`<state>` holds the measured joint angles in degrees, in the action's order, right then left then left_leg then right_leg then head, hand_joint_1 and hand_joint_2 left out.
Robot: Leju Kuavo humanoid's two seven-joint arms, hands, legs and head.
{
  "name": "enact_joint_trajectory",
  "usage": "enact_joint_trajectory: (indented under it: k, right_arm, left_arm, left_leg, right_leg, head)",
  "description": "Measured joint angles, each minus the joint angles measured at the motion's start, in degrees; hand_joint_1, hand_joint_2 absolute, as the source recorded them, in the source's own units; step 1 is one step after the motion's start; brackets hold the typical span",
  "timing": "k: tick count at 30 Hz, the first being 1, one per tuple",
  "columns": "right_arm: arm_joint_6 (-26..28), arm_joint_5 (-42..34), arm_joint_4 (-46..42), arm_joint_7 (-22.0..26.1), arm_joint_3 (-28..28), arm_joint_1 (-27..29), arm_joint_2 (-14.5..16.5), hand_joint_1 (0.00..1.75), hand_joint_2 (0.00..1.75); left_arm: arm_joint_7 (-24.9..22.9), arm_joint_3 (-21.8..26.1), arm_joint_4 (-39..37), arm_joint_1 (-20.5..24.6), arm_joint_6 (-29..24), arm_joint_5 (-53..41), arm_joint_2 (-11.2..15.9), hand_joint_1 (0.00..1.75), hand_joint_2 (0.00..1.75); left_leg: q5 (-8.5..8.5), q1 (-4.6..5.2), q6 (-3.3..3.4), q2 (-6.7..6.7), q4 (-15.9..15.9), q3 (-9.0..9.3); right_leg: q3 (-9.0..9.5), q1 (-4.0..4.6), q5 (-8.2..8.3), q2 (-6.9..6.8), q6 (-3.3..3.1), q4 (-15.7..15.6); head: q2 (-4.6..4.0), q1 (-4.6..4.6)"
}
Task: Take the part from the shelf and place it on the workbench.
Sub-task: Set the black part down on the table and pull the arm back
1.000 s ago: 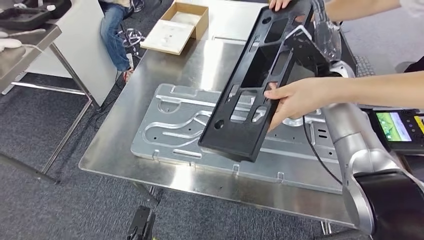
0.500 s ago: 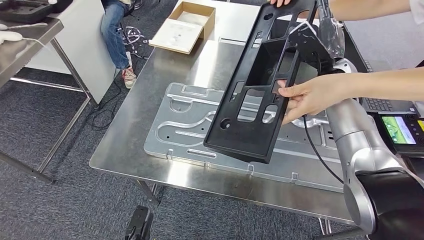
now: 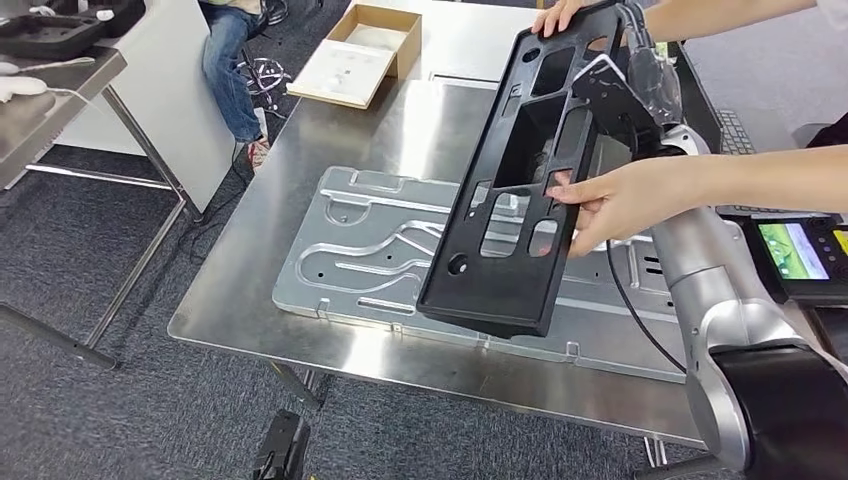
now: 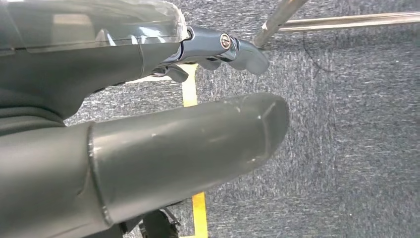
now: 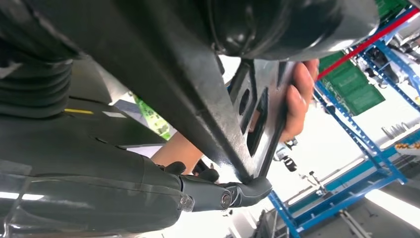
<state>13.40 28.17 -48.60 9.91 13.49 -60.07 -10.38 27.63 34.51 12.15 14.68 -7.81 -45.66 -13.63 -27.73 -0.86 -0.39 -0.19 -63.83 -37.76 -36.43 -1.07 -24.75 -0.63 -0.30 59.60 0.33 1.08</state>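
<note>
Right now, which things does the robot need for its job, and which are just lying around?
For the job:
- black part, tilted above the table
- right hand, holding the part
- workbench
- a person's hand, steadying the part

Just lying about:
- embossed metal plate
- cardboard box
- small screen

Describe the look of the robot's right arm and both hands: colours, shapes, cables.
The right arm is silver, built of rounded tubular segments, with a black shoulder housing; a thin black cable runs along it. The right hand has a grey ribbed cover, dark fingers and a clear plastic shell. The left hand shows a thick grey thumb and glossy metal-jointed fingers.
</note>
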Motion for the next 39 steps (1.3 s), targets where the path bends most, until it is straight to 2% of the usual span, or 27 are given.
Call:
enact_joint_trajectory:
  k: [2,3,4,5,6,8,10,12,14,15,17,18,19,20,21,22,23,24,26,28,30,33,34,35,36,38,39]
  right_arm:
    - [-0.02,-0.01,0.01,0.02,0.0,0.24,0.03,0.0,0.0]
    - [-0.02,-0.01,0.02,0.02,0.0,0.45,0.03,0.0,0.0]
    - [-0.02,-0.02,0.02,0.02,0.0,0.68,0.03,0.0,0.0]
    - [-0.01,-0.02,0.02,0.01,0.0,0.86,0.03,0.0,0.0]
    - [-0.01,-0.02,0.01,0.01,0.0,0.97,0.03,0.0,0.0]
    - [0.0,-0.02,-0.05,0.0,0.0,1.03,0.02,0.0,0.0]
    - [-0.01,-0.02,-0.1,-0.01,0.0,1.09,-0.01,0.0,0.0]
    - [-0.01,-0.03,-0.14,-0.02,-0.01,1.22,-0.04,0.0,0.0]
    - [-0.01,-0.04,-0.28,0.06,-0.02,1.28,-0.08,0.0,0.0]
    - [-0.01,-0.05,-0.35,0.09,-0.03,1.25,-0.13,0.0,0.0]
    - [-0.02,-0.07,-0.38,0.12,-0.05,1.31,-0.21,0.0,0.0]
    - [-0.02,-0.08,-0.35,0.09,-0.07,1.42,-0.24,0.0,0.0]
    - [-0.02,-0.08,-0.32,0.07,-0.08,1.56,-0.25,0.0,0.0]
    - [-0.02,-0.08,-0.29,0.05,-0.08,1.65,-0.25,0.0,0.0]
    - [-0.02,-0.07,-0.28,0.05,-0.09,1.68,-0.25,0.0,0.0]
    - [-0.02,-0.07,-0.28,0.06,-0.09,1.67,-0.25,0.0,0.0]
    - [-0.01,-0.07,-0.29,0.06,-0.11,1.6,-0.25,0.0,0.44]
    - [0.01,-0.07,-0.29,0.07,-0.14,1.53,-0.26,0.0,0.87]
    - [0.04,-0.08,-0.3,0.03,-0.2,1.56,-0.27,0.0,1.75]
    - [0.09,-0.08,-0.33,0.01,-0.22,1.67,-0.28,0.0,1.75]
    - [0.21,-0.06,-0.4,0.12,-0.22,1.64,-0.27,0.0,1.75]
    - [0.36,-0.06,-0.4,0.22,-0.22,1.67,-0.27,0.0,1.75]
    - [0.39,-0.06,-0.38,0.26,-0.22,1.72,-0.27,0.0,1.75]
    - [0.45,-0.06,-0.36,0.29,-0.22,1.75,-0.27,0.0,1.75]
    - [0.52,-0.06,-0.36,0.34,-0.22,1.76,-0.27,0.0,1.75]
    - [0.73,-0.06,-0.36,0.45,-0.23,1.71,-0.27,0.0,1.75]
    - [0.83,-0.06,-0.34,0.5,-0.25,1.66,-0.27,0.0,1.75]
  left_arm:
    - [0.0,0.0,0.0,-0.08,-0.01,-0.02,0.03,0.0,0.0]
    - [0.0,0.0,0.0,-0.16,-0.02,-0.04,0.04,0.0,0.0]
    - [0.0,0.0,0.0,-0.23,-0.02,-0.05,0.06,0.0,0.0]
    - [0.0,0.0,0.0,-0.27,-0.02,-0.05,0.07,0.0,0.0]
    - [0.0,0.0,0.0,-0.28,-0.02,-0.06,0.08,0.0,0.0]
    - [0.01,0.0,0.0,-0.19,-0.03,-0.06,0.14,0.0,0.0]
    - [0.01,0.0,0.0,-0.11,-0.04,-0.06,0.22,0.0,0.0]
    - [0.02,0.0,0.0,-0.1,-0.04,-0.06,0.26,0.0,0.0]
    - [0.03,0.0,0.0,0.0,-0.04,-0.06,0.22,0.0,0.0]
    - [0.04,0.0,0.0,0.1,-0.03,-0.06,0.19,0.0,0.0]
    - [0.04,0.0,0.0,0.16,-0.01,-0.06,0.16,0.0,0.0]
    - [0.04,0.0,0.0,0.12,0.01,-0.06,0.15,0.0,0.0]
    - [0.03,0.0,0.0,0.05,0.01,-0.06,0.15,0.0,0.0]
    - [0.03,0.0,0.0,0.0,0.01,-0.06,0.15,0.0,0.0]
    - [0.03,0.01,0.0,0.0,0.01,-0.06,0.15,0.0,0.0]
    - [0.03,0.01,0.0,0.01,0.01,-0.06,0.15,0.0,0.0]
    - [0.04,0.01,0.0,0.07,0.01,-0.06,0.17,0.0,0.0]
    - [0.04,0.01,0.0,0.13,0.01,-0.06,0.19,0.0,0.0]
    - [0.04,0.01,0.0,0.18,0.0,-0.06,0.22,0.0,0.0]
    - [0.05,0.02,0.0,0.16,-0.01,-0.06,0.22,0.0,0.0]
    - [0.07,0.01,0.0,0.23,-0.02,-0.06,0.22,0.0,0.0]
    - [0.09,0.02,0.0,0.17,-0.02,-0.07,0.25,0.0,0.0]
    - [0.09,0.02,0.0,0.12,-0.02,-0.07,0.27,0.0,0.0]
    - [0.09,0.02,0.0,0.09,-0.02,-0.07,0.29,0.0,0.0]
    - [0.09,0.02,0.0,0.1,-0.02,-0.08,0.3,0.0,0.0]
    - [0.09,0.02,0.0,0.22,-0.02,-0.09,0.38,0.0,0.0]
    - [0.1,0.01,0.0,0.3,-0.02,-0.1,0.44,0.0,0.0]
  left_leg:
    - [-3.57,-0.01,-0.27,0.0,-7.13,-3.01]
    - [-4.64,-0.02,-0.34,0.0,-10.25,-4.39]
    - [-4.74,-0.01,-0.35,0.0,-11.76,-5.05]
    - [-3.7,0.0,-0.27,0.0,-10.99,-4.61]
    - [-1.83,0.03,-0.07,-0.01,-8.09,-3.16]
    - [1.4,0.21,0.61,-0.07,-0.34,0.59]
    - [2.15,0.46,1.13,-0.05,3.55,2.37]
    - [2.32,0.51,1.52,0.04,4.25,2.59]
    - [2.99,0.24,2.14,0.22,5.27,2.93]
    - [3.31,0.06,2.42,0.31,5.71,3.09]
    - [3.54,-0.01,2.68,0.36,5.94,3.12]
    - [3.54,-0.03,2.67,0.36,5.89,3.09]
    - [3.49,-0.07,2.61,0.36,5.8,3.07]
    - [3.4,-0.15,2.48,0.36,5.66,3.06]
    - [3.25,-0.29,2.25,0.36,5.45,3.05]
    - [3.02,-0.43,1.9,0.37,5.16,3.03]
    - [2.79,-0.45,1.51,0.36,4.83,2.91]
    - [2.63,-0.44,1.13,0.35,4.57,2.76]
    - [2.58,-0.28,0.49,0.33,4.47,2.58]
    - [2.45,-0.4,-0.06,0.35,4.48,2.57]
    - [0.55,-0.51,-0.38,0.35,1.91,1.49]
    - [-4.51,-0.39,-0.33,0.34,-8.82,-3.3]
    - [-5.04,-0.29,-0.15,0.34,-11.26,-4.44]
    - [-4.41,-0.11,0.2,0.32,-11.5,-4.59]
    - [-2.89,0.13,0.73,0.29,-9.73,-3.78]
    - [0.86,0.85,2.41,0.22,-2.4,-0.32]
    - [1.9,1.15,3.07,0.2,0.81,1.18]
  right_leg:
    - [0.03,0.19,0.06,-0.03,-0.32,-0.06]
    - [0.01,0.29,0.07,0.01,-0.34,-0.04]
    - [0.0,0.36,0.07,0.08,-0.35,0.01]
    - [0.0,0.4,0.06,0.2,-0.37,0.09]
    - [0.02,0.43,0.04,0.35,-0.36,0.2]
    - [-0.1,0.53,-0.05,0.63,-0.22,0.48]
    - [-0.41,0.59,0.06,0.83,0.21,0.53]
    - [-0.56,0.59,0.38,0.97,0.81,0.23]
    - [-0.89,0.49,-0.35,0.97,1.36,0.97]
    - [-1.65,0.43,-1.55,0.97,1.66,2.74]
    - [-4.57,0.04,-4.96,0.92,2.31,9.24]
    - [-6.1,-0.14,-6.17,0.91,2.61,12.5]
    - [-7.0,-0.36,-6.42,0.9,2.89,14.34]
    - [-6.91,-0.59,-5.6,0.85,3.14,14.08]
    - [-5.73,-0.83,-3.86,0.77,3.38,11.68]
    - [-3.94,-1.06,-2.04,0.65,3.65,7.96]
    - [-2.21,-1.02,-0.79,0.59,3.75,4.5]
    - [-1.03,-0.97,-0.12,0.58,3.53,2.03]
    - [-0.55,-0.58,-0.28,0.74,2.58,0.81]
    - [-0.68,-0.54,-0.16,0.81,1.48,0.78]
    - [-0.62,-0.5,-0.01,0.78,0.54,0.62]
    - [-0.61,0.01,-0.02,0.74,-0.26,0.6]
    - [-0.6,0.26,-0.05,0.8,-0.4,0.62]
    - [-0.56,0.52,-0.08,0.9,-0.52,0.65]
    - [-0.47,0.8,-0.12,1.02,-0.59,0.66]
    - [-0.25,1.3,-0.22,1.2,-0.72,0.68]
    - [-0.25,1.41,-0.24,1.24,-0.73,0.7]
  head:
    - [0.0,0.02]
    - [0.0,0.01]
    - [0.0,0.01]
    - [0.0,0.01]
    - [0.0,0.01]
    - [0.0,-0.01]
    - [0.0,-0.01]
    - [0.0,-0.01]
    - [0.0,-0.03]
    - [0.0,-0.04]
    - [0.0,-0.05]
    - [0.0,-0.05]
    - [0.0,-0.05]
    - [0.0,-0.05]
    - [0.0,-0.05]
    - [0.0,-0.05]
    - [0.0,-0.08]
    - [0.0,-0.07]
    - [0.0,-0.07]
    - [0.0,-0.07]
    - [0.0,-0.07]
    - [0.0,-0.06]
    - [0.0,-0.06]
    - [0.0,-0.06]
    - [0.0,-0.05]
    - [0.0,-0.07]
    - [0.0,-0.08]
